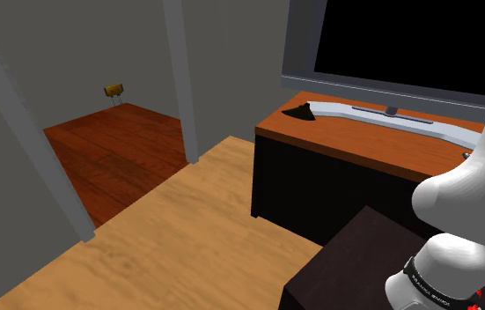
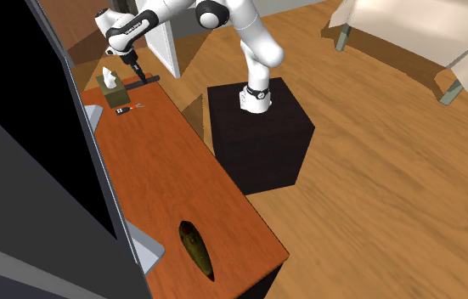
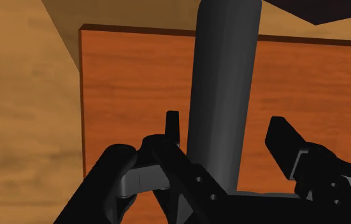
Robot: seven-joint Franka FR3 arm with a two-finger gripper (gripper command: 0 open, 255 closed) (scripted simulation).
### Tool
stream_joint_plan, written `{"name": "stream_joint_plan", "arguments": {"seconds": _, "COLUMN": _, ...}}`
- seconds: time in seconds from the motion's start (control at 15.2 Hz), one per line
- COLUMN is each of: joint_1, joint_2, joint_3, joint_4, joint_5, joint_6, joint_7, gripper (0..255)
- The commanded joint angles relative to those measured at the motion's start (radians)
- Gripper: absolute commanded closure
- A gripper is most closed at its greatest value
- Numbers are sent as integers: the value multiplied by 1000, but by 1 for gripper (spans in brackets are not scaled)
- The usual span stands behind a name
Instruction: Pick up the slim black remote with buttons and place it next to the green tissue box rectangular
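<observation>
Remote [image 2: 144, 80]: lying just beside green tissue box [image 2: 106, 81] at far end of wooden table [image 2: 181, 161], under gripper [image 2: 135, 66]. Probably resting on the top, though contact hard to confirm. In wrist view, sits between black fingers [image 3: 172, 126] spread apart, thin gaps on both sides, so not clasped. Judged as release step, placement nearly done. Best done by holding jaws wide and lifting straight up, no sideways drift: one end looks close to table edge, tissue box close on other side. Looks: slim, long, straight-sided bar, dark grey to black, plain face toward wrist camera, no buttons made out.
</observation>
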Motion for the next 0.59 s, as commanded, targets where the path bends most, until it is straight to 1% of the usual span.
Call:
{"name": "stream_joint_plan", "arguments": {"seconds": 0.0, "joint_1": 0, "joint_2": 0, "joint_3": 0, "joint_4": 0, "joint_5": 0, "joint_6": 0, "joint_7": 0, "gripper": 0}}
{"name": "stream_joint_plan", "arguments": {"seconds": 0.26, "joint_1": 0, "joint_2": 0, "joint_3": 0, "joint_4": 0, "joint_5": 0, "joint_6": 0, "joint_7": 0, "gripper": 0}}
{"name": "stream_joint_plan", "arguments": {"seconds": 0.53, "joint_1": -8, "joint_2": -18, "joint_3": -12, "joint_4": 108, "joint_5": -20, "joint_6": -118, "joint_7": 16, "gripper": 0}}
